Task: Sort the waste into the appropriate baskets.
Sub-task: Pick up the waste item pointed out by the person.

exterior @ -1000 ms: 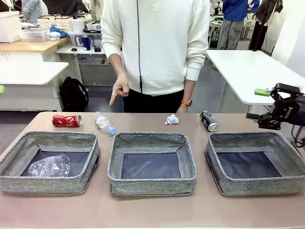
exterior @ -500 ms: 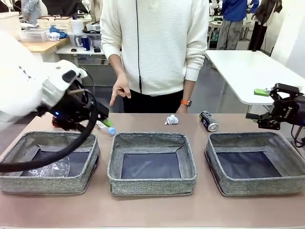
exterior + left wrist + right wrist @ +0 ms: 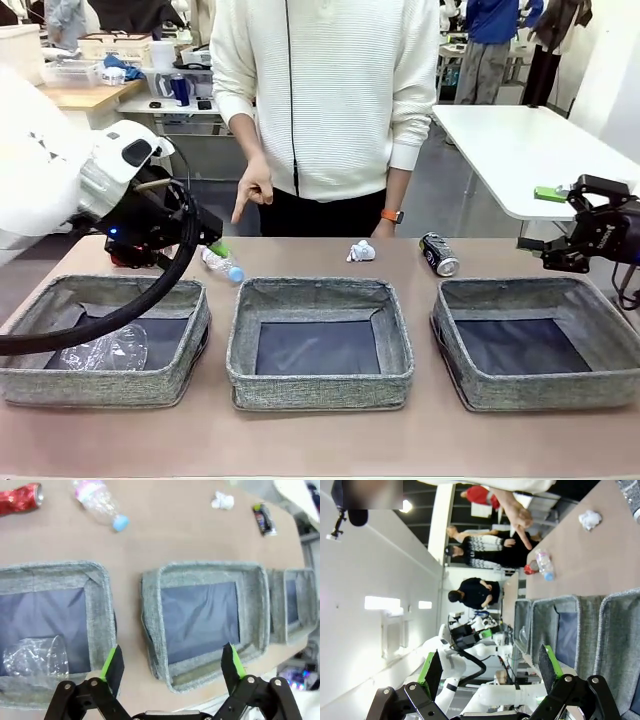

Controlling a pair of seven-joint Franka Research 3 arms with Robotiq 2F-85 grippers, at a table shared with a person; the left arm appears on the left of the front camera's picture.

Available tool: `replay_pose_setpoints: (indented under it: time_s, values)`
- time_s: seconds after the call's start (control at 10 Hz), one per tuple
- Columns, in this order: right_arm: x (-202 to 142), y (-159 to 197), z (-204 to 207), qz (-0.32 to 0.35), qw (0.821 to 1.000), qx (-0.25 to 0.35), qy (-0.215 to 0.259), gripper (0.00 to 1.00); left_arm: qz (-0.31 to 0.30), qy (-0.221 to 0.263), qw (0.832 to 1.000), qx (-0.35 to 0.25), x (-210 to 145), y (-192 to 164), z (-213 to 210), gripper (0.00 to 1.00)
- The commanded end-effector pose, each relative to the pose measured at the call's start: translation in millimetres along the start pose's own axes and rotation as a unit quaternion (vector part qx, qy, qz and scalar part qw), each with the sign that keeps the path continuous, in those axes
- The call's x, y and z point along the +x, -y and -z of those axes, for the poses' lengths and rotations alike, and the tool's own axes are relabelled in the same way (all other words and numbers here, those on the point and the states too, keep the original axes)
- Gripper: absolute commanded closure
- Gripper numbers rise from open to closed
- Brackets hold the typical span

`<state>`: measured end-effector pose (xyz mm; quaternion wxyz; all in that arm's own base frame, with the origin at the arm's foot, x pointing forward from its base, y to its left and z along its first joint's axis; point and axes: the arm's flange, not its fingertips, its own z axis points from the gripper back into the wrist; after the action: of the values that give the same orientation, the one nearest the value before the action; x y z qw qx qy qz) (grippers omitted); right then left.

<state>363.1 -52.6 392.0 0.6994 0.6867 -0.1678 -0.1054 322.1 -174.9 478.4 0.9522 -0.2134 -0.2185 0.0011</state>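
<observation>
A tan wooden table (image 3: 320,440) holds three shallow grey woven baskets in a row. The left basket (image 3: 100,385) contains a clear plastic cup (image 3: 105,350); the middle basket (image 3: 320,385) and right basket (image 3: 540,390) hold nothing.

Behind them lie a red soda can (image 3: 20,499), a clear blue-capped bottle (image 3: 220,262), a white paper wad (image 3: 361,250) and a black soda can (image 3: 439,254).

The left gripper (image 3: 210,245) is still high above the table, short of the blue-capped bottle, jaws spread and empty, while a person's hand (image 3: 252,190) points downward. The pick-up seems about to begin: the jaws need to straddle the thin, roll-prone bottle. The right gripper (image 3: 556,255) waits at the table's right edge, also spread and empty.

Beyond are white worktables and other people.
</observation>
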Motion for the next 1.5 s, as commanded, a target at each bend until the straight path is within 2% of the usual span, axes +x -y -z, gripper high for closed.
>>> replay_pose_setpoints:
  time_s: [0.0, 0.1, 0.2, 0.3, 0.4, 0.7, 0.9, 1.0, 1.1, 1.4]
  values:
    - [0.7, -5.2, 0.2, 0.01, 1.0, 0.005, 0.004, 0.0, -0.138, 0.046, 0.988, 0.054, 25.4, 11.8, 15.6, 0.0]
    - [0.7, -5.2, 0.2, 0.01, 1.0, 0.005, 0.004, 0.0, -0.19, 0.009, 0.978, 0.081, 64.5, 17.3, 30.3, 0.0]
    - [0.7, -5.2, 0.2, 0.01, 1.0, 0.005, 0.004, 0.0, -0.224, -0.001, 0.968, 0.115, 105.3, 22.8, 52.6, 0.0]
    - [0.7, -5.2, 0.2, 0.01, 1.0, 0.005, 0.004, 0.0, -0.231, -0.034, 0.962, 0.143, 143.6, 22.4, 78.4, 0.0]
    - [0.7, -5.2, 0.2, 0.01, 1.0, 0.005, 0.004, 0.0, -0.237, -0.052, 0.957, 0.161, 167.6, 19.3, 100.0, 0.0]
    - [0.7, -5.2, 0.2, 0.01, 1.0, 0.005, 0.004, 0.0, -0.238, -0.097, 0.939, 0.229, 188.8, 6.8, 143.4, 0.0]
    - [0.7, -5.2, 0.2, 0.01, 1.0, 0.005, 0.004, 0.0, -0.212, -0.118, 0.94, 0.24, 197.1, -5.3, 175.4, 0.0]
    - [0.7, -5.2, 0.2, 0.01, 1.0, 0.005, 0.004, 0.0, -0.187, -0.126, 0.95, 0.218, 200.7, -11.2, 190.1, 0.0]
    - [0.7, -5.2, 0.2, 0.01, 1.0, 0.005, 0.004, 0.0, -0.18, -0.108, 0.953, 0.217, 205.3, -18.3, 204.3, 0.0]
    - [0.7, -5.2, 0.2, 0.01, 1.0, 0.005, 0.004, 0.0, -0.177, -0.112, 0.95, 0.229, 207.1, -32.8, 211.6, 0.0]
